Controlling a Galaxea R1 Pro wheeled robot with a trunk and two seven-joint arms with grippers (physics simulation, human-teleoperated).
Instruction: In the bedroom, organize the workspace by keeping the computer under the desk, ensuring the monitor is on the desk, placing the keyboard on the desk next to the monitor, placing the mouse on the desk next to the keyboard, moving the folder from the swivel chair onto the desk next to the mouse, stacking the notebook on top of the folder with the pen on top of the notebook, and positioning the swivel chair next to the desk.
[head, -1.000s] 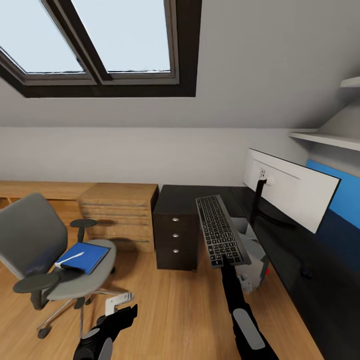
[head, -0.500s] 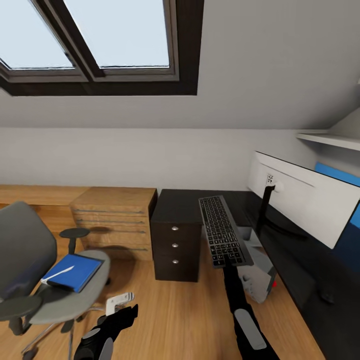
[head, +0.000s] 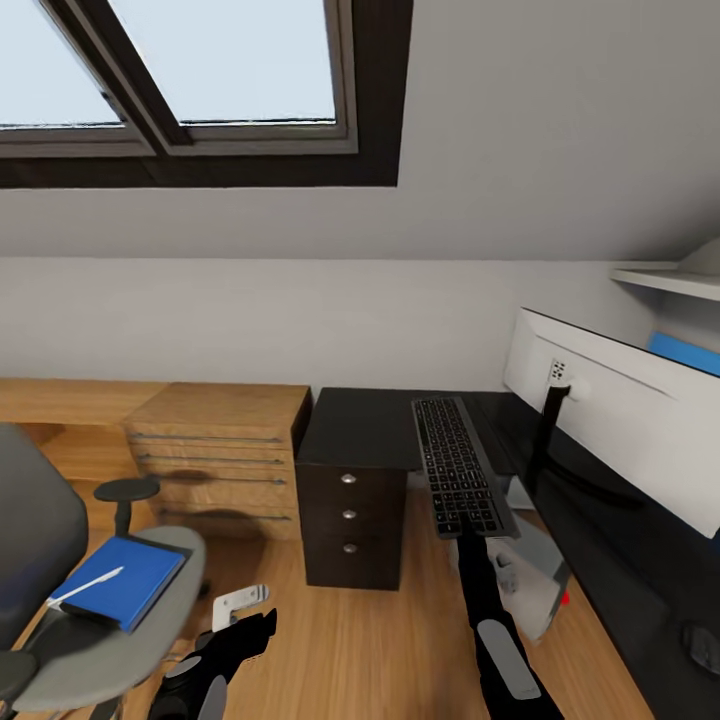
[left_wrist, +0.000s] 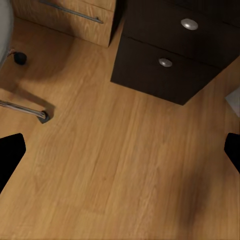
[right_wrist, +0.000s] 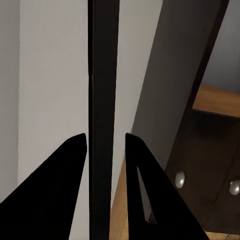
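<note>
The right claw (head: 470, 535) pinches the near end of the keyboard (head: 459, 465), held out ahead of it beside the black tabletop (head: 610, 560); the right wrist view shows that keyboard edge-on between its fingers (right_wrist: 65, 190). The left claw (head: 245, 620) is spread over bare wood floor (left_wrist: 120, 165). Left of it, the blue folder (head: 120, 580) lies on the swivel chair (head: 90, 640). The monitor (head: 630, 430) stands right of the keyboard.

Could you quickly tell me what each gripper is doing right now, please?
Left gripper: open, holding nothing, above the wood floor.
Right gripper: shut on the keyboard.
</note>
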